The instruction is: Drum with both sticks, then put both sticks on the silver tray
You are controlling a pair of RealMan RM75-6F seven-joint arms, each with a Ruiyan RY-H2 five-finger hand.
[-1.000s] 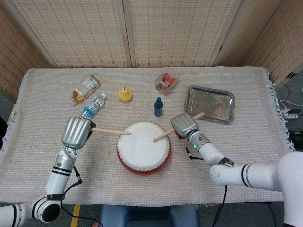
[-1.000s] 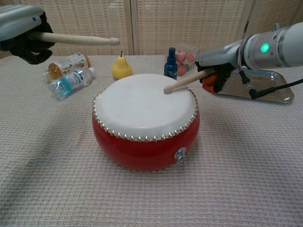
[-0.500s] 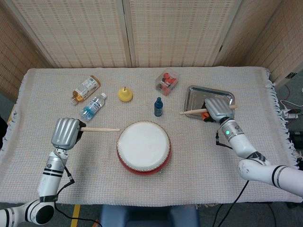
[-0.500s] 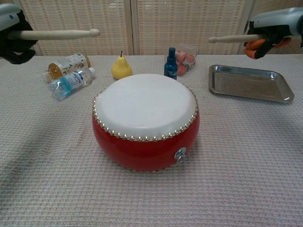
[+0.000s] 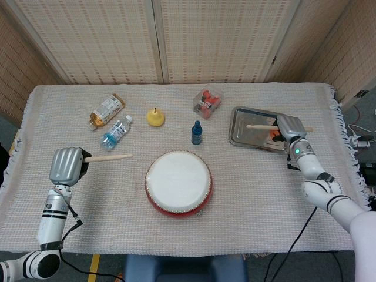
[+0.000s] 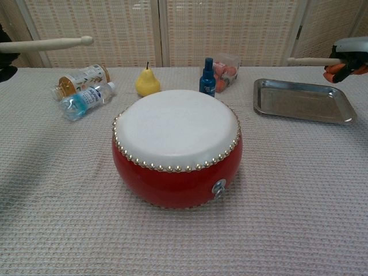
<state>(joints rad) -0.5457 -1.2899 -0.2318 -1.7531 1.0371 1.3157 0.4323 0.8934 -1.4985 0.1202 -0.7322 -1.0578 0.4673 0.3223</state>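
The red drum (image 5: 178, 183) (image 6: 175, 146) with a white skin stands mid-table. My left hand (image 5: 66, 165) is off to its left, gripping a wooden drumstick (image 5: 110, 157) (image 6: 46, 44) that points right toward the drum. My right hand (image 5: 291, 128) (image 6: 349, 56) is above the right part of the silver tray (image 5: 249, 137) (image 6: 301, 101), holding the other drumstick (image 5: 263, 126) (image 6: 307, 61), whose tip points left over the tray. In the chest view this stick is well above the tray floor.
Behind the drum lie a clear water bottle (image 5: 115, 132), an amber bottle (image 5: 106, 110), a yellow pear (image 5: 155, 117), a small blue bottle (image 5: 196, 133) and a plastic box of red fruit (image 5: 207, 101). A woven cloth covers the table; a folding screen stands behind.
Both sticks have left the drum. My right hand swung right with its stick to above the tray. My left hand drew back to the left, its stick still level.
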